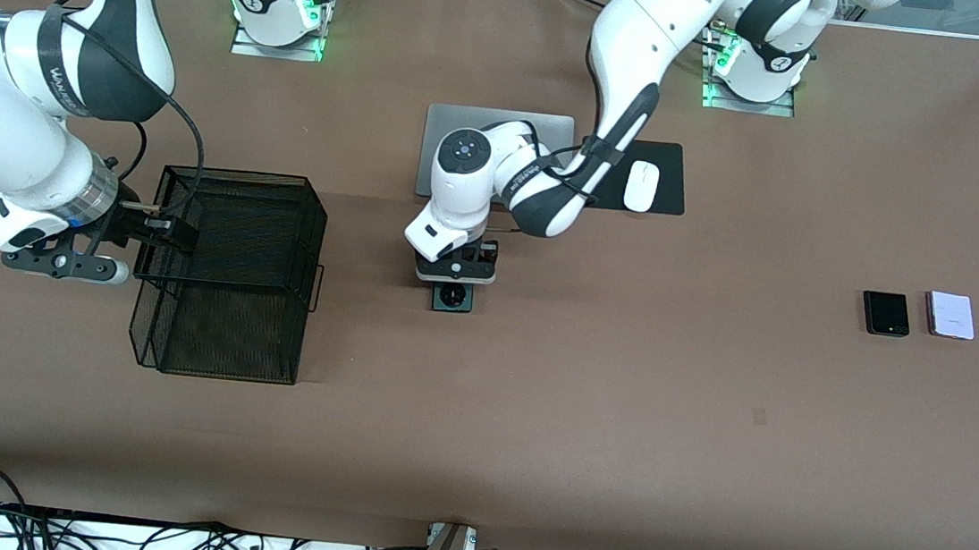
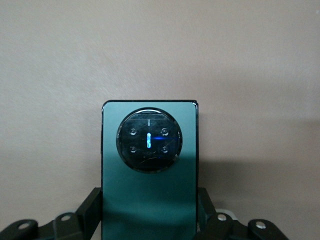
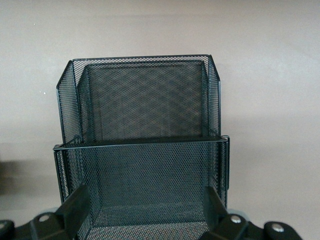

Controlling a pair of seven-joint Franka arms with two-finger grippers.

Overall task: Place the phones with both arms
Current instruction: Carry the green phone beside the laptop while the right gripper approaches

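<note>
Left end effector [image 1: 455, 279] sits mid-tabletop, fingers [image 2: 89, 207] clamped on the long sides of the dark-green phone [image 2: 149, 175]. The phone's round black camera ring faces up. From the front camera only the phone's end shows below the end effector, with the rest hidden under the wrist. Whether the phone rests on the tabletop [image 1: 622, 396] or is lifted just clear, cannot tell.

Right end effector [image 1: 155, 225] at the right arm's end of the tabletop, fingers [image 3: 75, 205] spread wide apart, either side of the near wall of the black wire-mesh basket [image 1: 229, 272]. No contact with the mesh can be made out. The basket has two tiers.

Small black phone [image 1: 885, 313] and pale lilac-white phone [image 1: 950, 315] lie flat toward the left arm's end of the tabletop, side by side, just apart, the lilac one closer to that end's edge.

Silver laptop [image 1: 450, 123], closed, near the middle of the robots' edge. Beside it is a white mouse [image 1: 641, 186] on a black mouse pad [image 1: 669, 180].
</note>
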